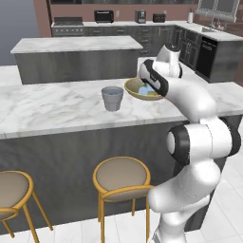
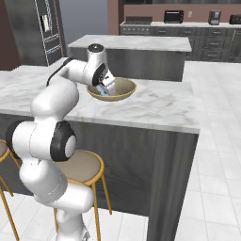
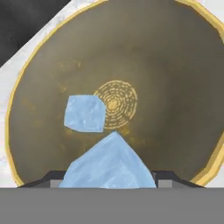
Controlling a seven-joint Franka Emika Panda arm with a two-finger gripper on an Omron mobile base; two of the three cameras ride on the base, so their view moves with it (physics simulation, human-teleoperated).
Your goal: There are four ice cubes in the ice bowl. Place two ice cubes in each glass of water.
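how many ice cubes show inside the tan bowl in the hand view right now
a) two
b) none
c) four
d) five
a, the hand view shows one ice cube lying near the centre rings of the ice bowl and a second, nearer cube low in the picture at the gripper's end; no others show there.

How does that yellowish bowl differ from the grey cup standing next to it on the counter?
The ice bowl is wide, shallow and olive-tan; the glass is narrow, taller and translucent grey-blue. The gripper reaches into the bowl, while the glass stands apart. Pale blue ice cubes lie in the bowl. Both sit upright on the marble counter.
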